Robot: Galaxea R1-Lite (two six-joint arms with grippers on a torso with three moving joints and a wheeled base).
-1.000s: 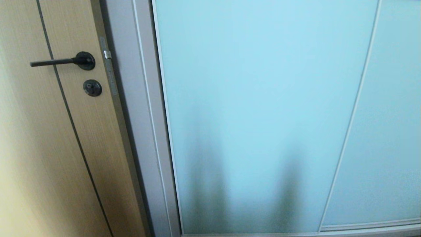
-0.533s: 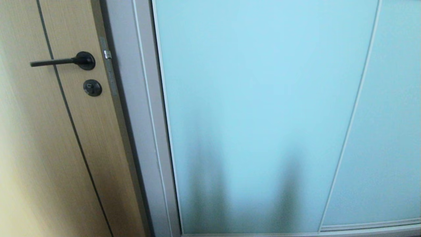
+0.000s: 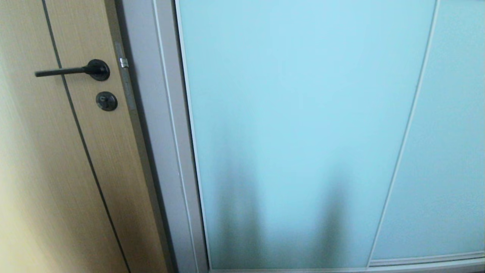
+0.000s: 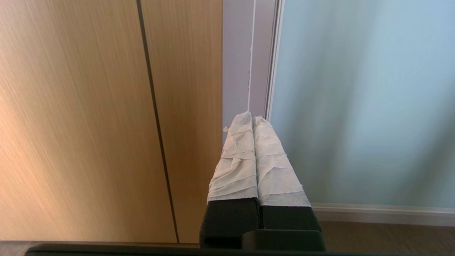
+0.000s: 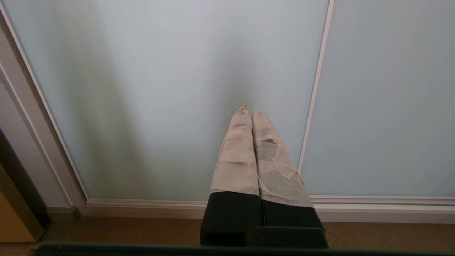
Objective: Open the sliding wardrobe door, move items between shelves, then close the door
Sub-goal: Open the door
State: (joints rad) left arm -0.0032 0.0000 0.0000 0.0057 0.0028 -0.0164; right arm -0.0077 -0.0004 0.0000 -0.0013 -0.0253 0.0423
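Observation:
The sliding wardrobe door [image 3: 295,125] is a pale aqua frosted-glass panel with a thin silver-white frame, and it stands closed, filling most of the head view. It also shows in the left wrist view as the same door [image 4: 362,106] and in the right wrist view as that panel [image 5: 170,89]. My left gripper [image 4: 252,117] is shut with nothing in it, its taped fingers aimed at the grey frame beside the glass. My right gripper [image 5: 247,111] is shut and empty, facing the glass low down. Neither arm shows in the head view. The items and the shelves are hidden behind the door.
A light wooden door [image 3: 57,163] with a black lever handle [image 3: 72,70] stands to the left, past a grey frame post [image 3: 159,132]. A second aqua panel [image 3: 443,151] lies to the right. Wooden floor [image 5: 124,229] runs below the door's bottom rail.

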